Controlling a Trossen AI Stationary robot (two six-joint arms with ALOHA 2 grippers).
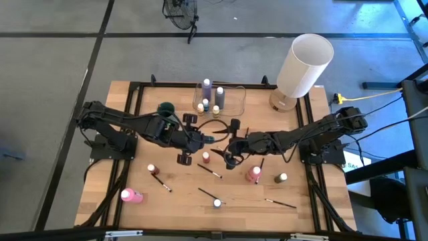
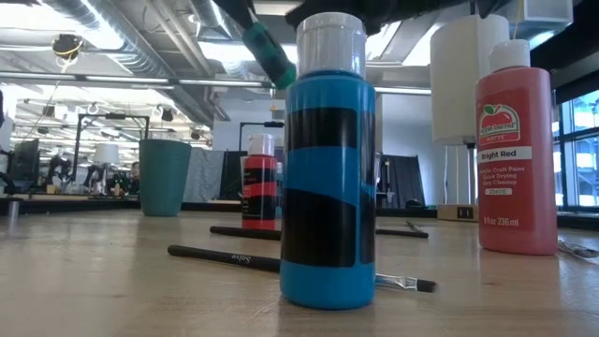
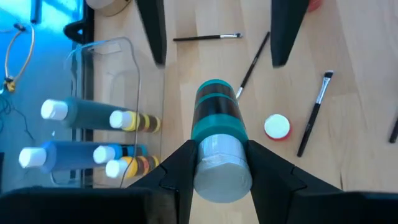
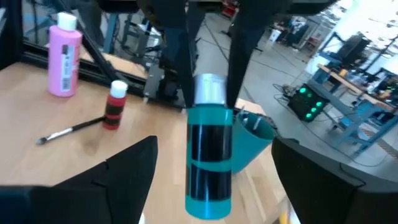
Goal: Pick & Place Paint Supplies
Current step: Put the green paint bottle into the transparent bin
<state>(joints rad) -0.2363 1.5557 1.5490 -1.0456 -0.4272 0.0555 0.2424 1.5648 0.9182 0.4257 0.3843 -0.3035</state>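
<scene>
Teal bottle (image 3: 214, 124) clamped by cap in L gripper (image 3: 217, 168); R gripper (image 4: 214, 162) wide open around it, not touching. Handover step, prob; next: R closes on body.

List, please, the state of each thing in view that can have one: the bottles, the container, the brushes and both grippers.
Teal bottle: capped, held by its cap.
Left gripper: shut on the teal bottle's cap.
Right gripper: open, fingers either side of the teal bottle.
Clear container: open-topped, bottles inside.
Pink bottle: upright.
Blue bottle: upright, capped.
Paintbrushes: lying flat.
</scene>
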